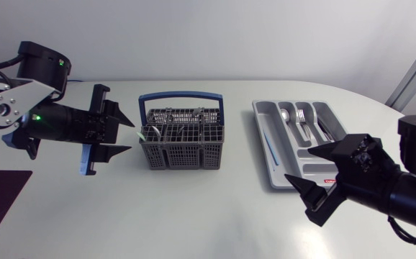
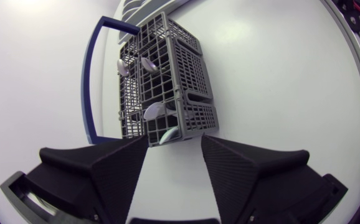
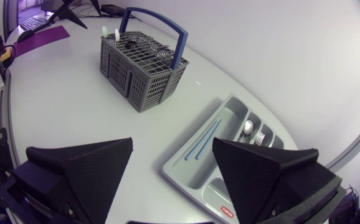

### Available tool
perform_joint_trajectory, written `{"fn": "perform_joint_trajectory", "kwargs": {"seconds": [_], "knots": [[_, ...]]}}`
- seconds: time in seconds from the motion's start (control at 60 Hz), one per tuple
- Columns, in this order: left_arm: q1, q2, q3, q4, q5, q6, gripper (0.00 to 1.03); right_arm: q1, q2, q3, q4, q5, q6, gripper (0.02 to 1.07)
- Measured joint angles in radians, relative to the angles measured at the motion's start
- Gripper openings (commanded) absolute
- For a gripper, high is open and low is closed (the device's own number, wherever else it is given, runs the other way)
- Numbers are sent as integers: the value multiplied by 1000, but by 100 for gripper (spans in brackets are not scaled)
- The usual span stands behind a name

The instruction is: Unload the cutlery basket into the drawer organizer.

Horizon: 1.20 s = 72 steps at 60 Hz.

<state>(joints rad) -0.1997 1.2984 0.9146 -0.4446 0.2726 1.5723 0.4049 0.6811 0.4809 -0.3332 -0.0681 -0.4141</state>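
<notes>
While left pincer [image 1: 131, 136] and right pincer [image 1: 299, 165] gape wide, the basket [image 1: 183, 155] holds spoons [image 2: 155, 111] (organizer [image 1: 263, 137]: fork [image 1: 302, 117], spoon [image 1: 286, 114]).

spot: robotics lab, i'd say
giveaway: matte black wedge-fingered left gripper [image 1: 131, 135] and right gripper [image 1: 299, 165] over a plain white table [image 1: 193, 216]
prop: grey mesh cutlery basket [image 1: 183, 147] parked ahead of left gripper
</notes>
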Motion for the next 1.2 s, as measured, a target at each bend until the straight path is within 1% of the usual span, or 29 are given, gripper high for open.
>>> {"fn": "perform_joint_trajectory", "kwargs": {"seconds": [0.25, 0.267, 0.35, 0.367, 0.45, 0.617, 0.833, 0.85, 0.933, 1.083, 1.15, 1.167, 1.183, 1.2], "knots": [[2, 95, 53, 21, -2, 101, 49, 7, 39, -5, 27, -3, -3, 94], [2, 101, 57, 22, -5, 106, 48, 7, 40, -5, 28, -4, -3, 94], [3, 125, 75, 35, -19, 136, 27, 7, 51, -6, 50, -7, -3, 94], [3, 130, 78, 38, -20, 143, 26, 7, 55, -7, 53, -7, -3, 94], [3, 153, 84, 59, -27, 169, 26, 7, 68, -12, 70, -7, -3, 94], [3, 188, 85, 61, -46, 209, 24, 7, 72, -32, 80, -7, -3, 94], [2, 191, 97, 62, -46, 217, 22, 6, 72, -48, 92, -7, -3, 94], [2, 192, 97, 63, -47, 217, 20, 7, 72, -50, 96, -7, -3, 94], [-2, 197, 100, 69, -61, 217, 20, 6, 72, -56, 102, -7, -6, 94], [-14, 207, 101, 70, -69, 217, 19, 6, 72, -66, 108, -7, -6, 94], [-16, 208, 101, 69, -69, 217, 14, 6, 72, -72, 110, -7, -6, 94], [-16, 208, 101, 69, -69, 217, 10, 6, 72, -74, 111, -7, -6, 94], [-16, 208, 101, 69, -69, 217, 3, 6, 72, -76, 113, -7, -6, 94], [-16, 208, 101, 70, -69, 218, 2, 6, 72, -77, 114, -7, -6, 94]]}}
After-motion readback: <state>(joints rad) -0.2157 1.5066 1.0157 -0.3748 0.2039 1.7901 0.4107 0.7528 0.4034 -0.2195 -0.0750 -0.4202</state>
